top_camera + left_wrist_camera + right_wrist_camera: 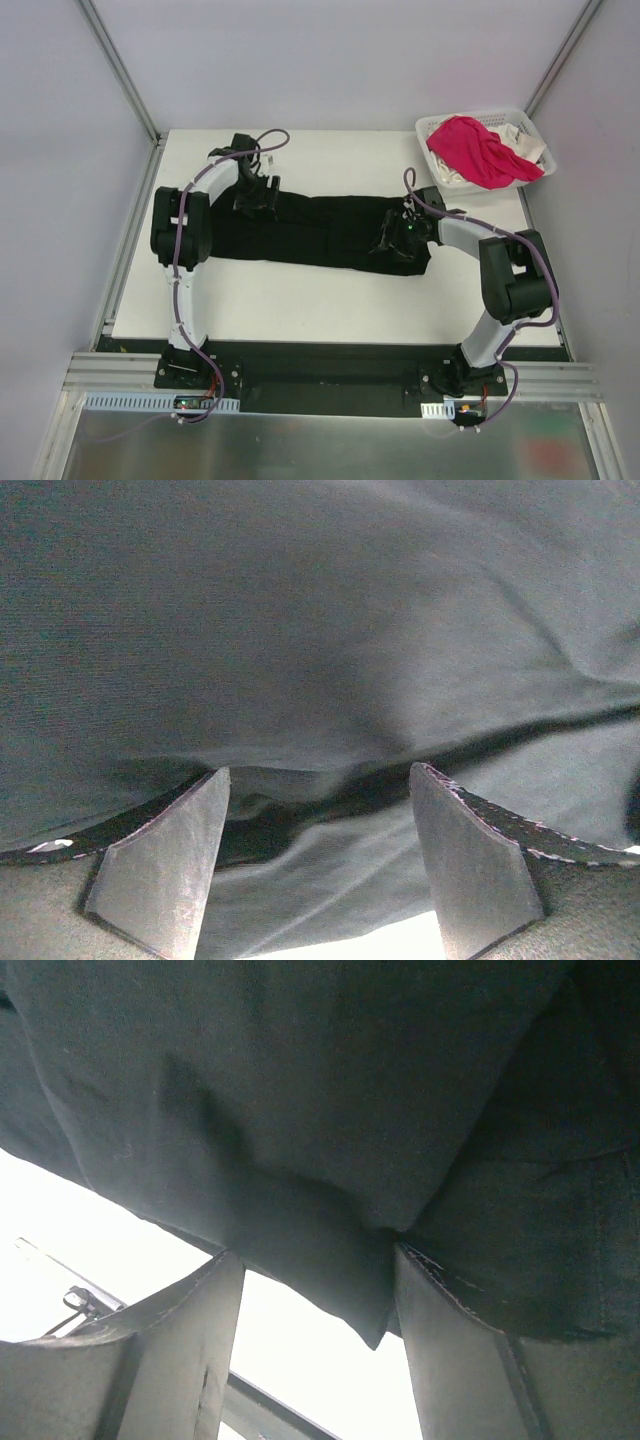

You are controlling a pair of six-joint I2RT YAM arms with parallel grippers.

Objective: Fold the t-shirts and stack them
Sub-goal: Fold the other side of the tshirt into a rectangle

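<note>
black t-shirt (320, 232): plain dark side up, folded into a long narrow band, flat, running left to right across mid table (330, 300), right end bunched and thicker | pink t-shirt (475, 148): bright, crumpled heap in basket (470, 117) at far right corner | white t-shirt (528, 150): crumpled, same basket, partly under the pink

One black shirt (320, 232), one pink shirt (478, 150), one white shirt (531, 149) (three garments, the white mostly buried); one basket (500, 112).

The black t-shirt (320, 232) is matt cloth, the basket (522, 128) plastic.
</note>
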